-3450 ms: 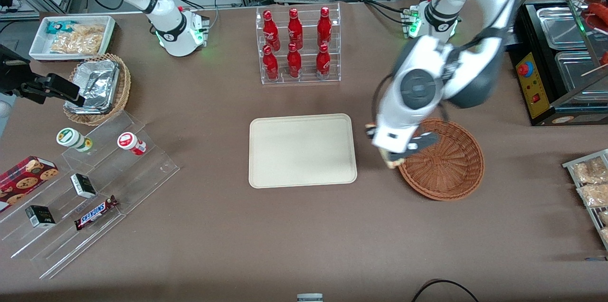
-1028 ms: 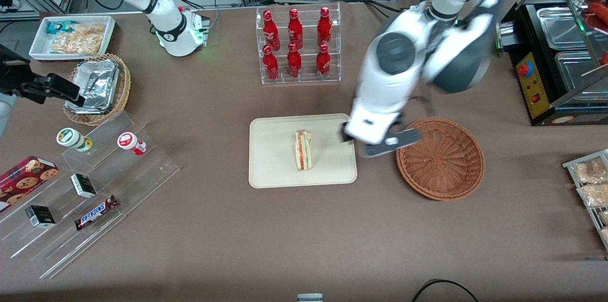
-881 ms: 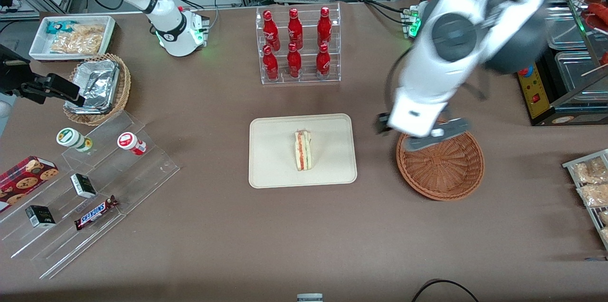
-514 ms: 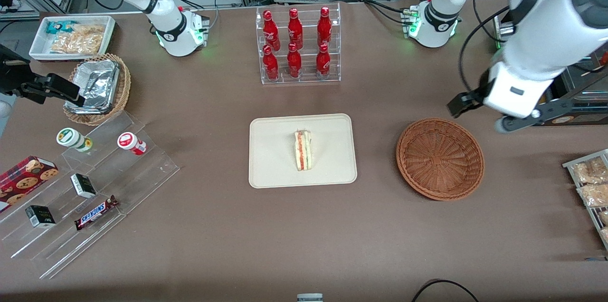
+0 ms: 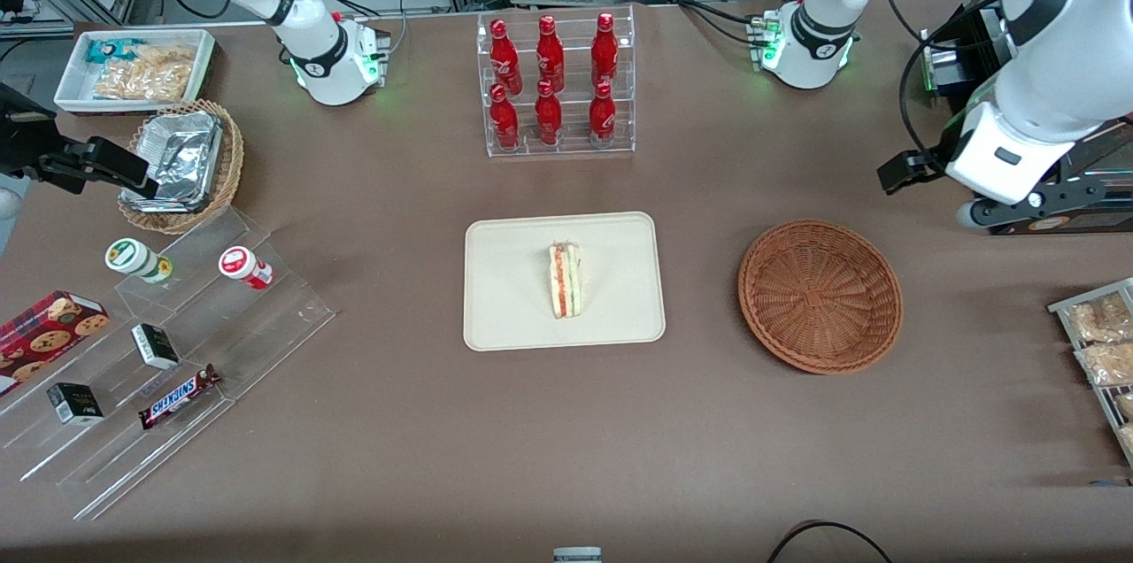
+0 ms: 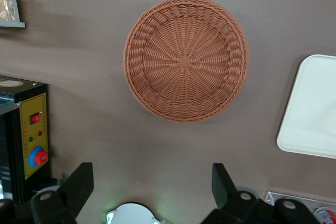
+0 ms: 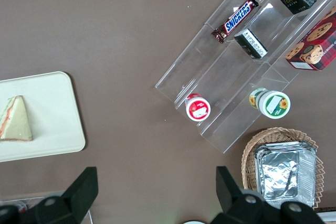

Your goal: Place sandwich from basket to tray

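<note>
Cream plastic carries the load now: the sandwich [image 5: 565,281] lies on the tray [image 5: 504,315] at the centre of the front view, standing on edge with its red-orange and green filling stripe turned up. In the right wrist view it shows as a pale wedge on the tray at the left edge of the frame. The basket [image 5: 820,296], right of centre in the front view, is empty, its woven floor bare in the left wrist view too.

The gripper [image 6: 151,184] hangs high at the right edge of the front view, well apart from basket and tray, its fingers [image 6: 79,182] spread wide with nothing between them.

Judged from this, the placing looks done. The sandwich is likely light and soft, its bread easily dented and its layers liable to slide apart. Were it to be taken up again, a gentle pinch across the two flat bread faces, near the thick middle, would suit it best.
</note>
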